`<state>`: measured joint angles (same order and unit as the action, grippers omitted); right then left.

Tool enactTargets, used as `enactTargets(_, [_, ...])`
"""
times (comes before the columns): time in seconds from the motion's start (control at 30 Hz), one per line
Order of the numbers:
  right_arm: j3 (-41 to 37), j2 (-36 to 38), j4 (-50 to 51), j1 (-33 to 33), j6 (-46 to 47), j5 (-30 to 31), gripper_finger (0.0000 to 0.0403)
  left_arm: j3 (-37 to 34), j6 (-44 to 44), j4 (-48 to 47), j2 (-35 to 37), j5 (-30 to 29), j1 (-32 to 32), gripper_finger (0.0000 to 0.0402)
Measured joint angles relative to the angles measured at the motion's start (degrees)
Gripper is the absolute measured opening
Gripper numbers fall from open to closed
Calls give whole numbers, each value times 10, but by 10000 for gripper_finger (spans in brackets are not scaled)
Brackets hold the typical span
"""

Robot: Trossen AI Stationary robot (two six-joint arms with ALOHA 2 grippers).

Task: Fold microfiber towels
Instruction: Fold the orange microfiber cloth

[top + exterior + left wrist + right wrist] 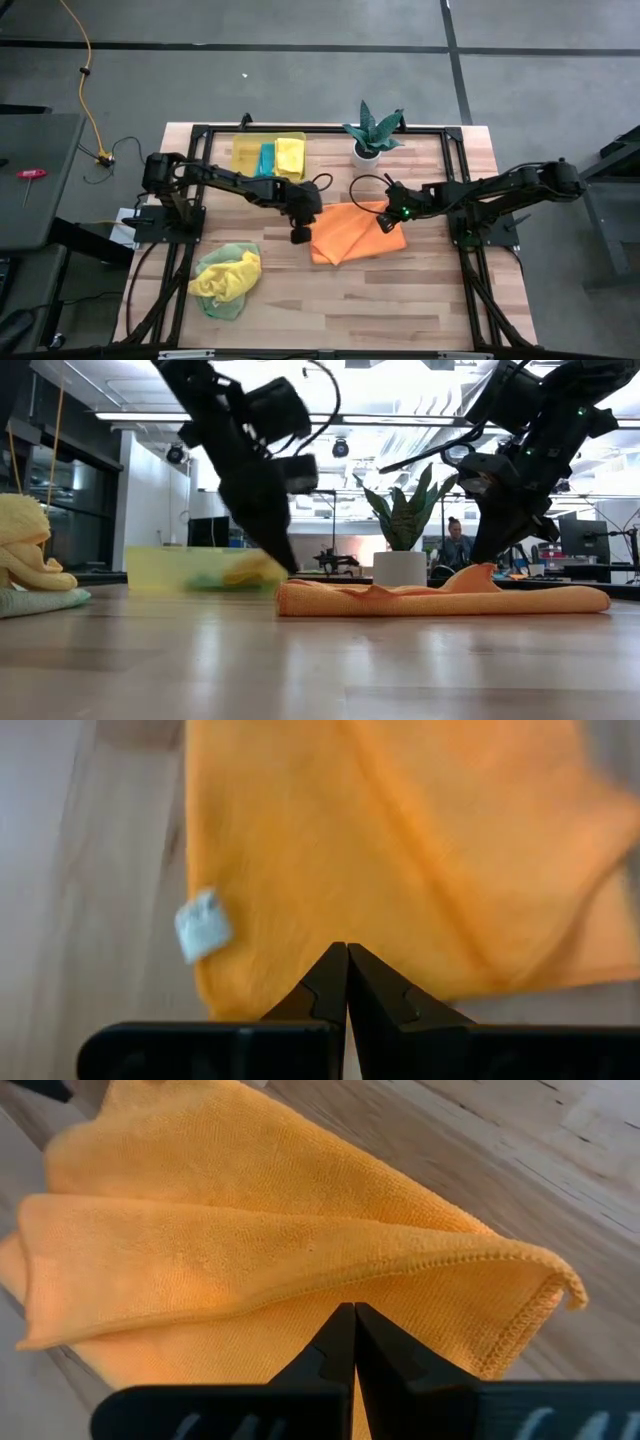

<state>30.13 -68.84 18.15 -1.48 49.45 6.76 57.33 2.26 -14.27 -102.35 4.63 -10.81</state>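
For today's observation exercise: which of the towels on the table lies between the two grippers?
The orange towel, folded over at mid-table, with the left gripper and right gripper shut at its edges. The yellow and green towels sit crumpled apart; others lie in the bin.

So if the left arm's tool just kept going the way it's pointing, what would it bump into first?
Most likely the orange towel. The left tool is shut, its tip aimed down at the towel's near edge, which fills its wrist view. Depth is unclear, so it might meet the wooden table beside that edge instead.
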Motion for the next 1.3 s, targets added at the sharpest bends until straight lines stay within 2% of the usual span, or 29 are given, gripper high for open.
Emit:
enactTargets(0.17, [0, 0, 0, 0, 0, 0, 0, -33, 26, 29, -1, -39, -2, 0])
enactTargets(0.8, [0, 0, 0, 0, 0, 1, 0, -48, -17, 49, -1, -62, -41, 0])
enactTargets(1.07, [0, 0, 0, 0, 0, 1, 0, -47, -86, 46, 2, -175, -43, 0])
enactTargets(1.2, [0, 0, 0, 0, 0, 1, 0, -29, -89, 26, 2, -194, -40, 0])
enactTargets(1.3, [0, 0, 0, 0, 0, 1, 0, -13, -58, 4, 28, -171, -34, 0])
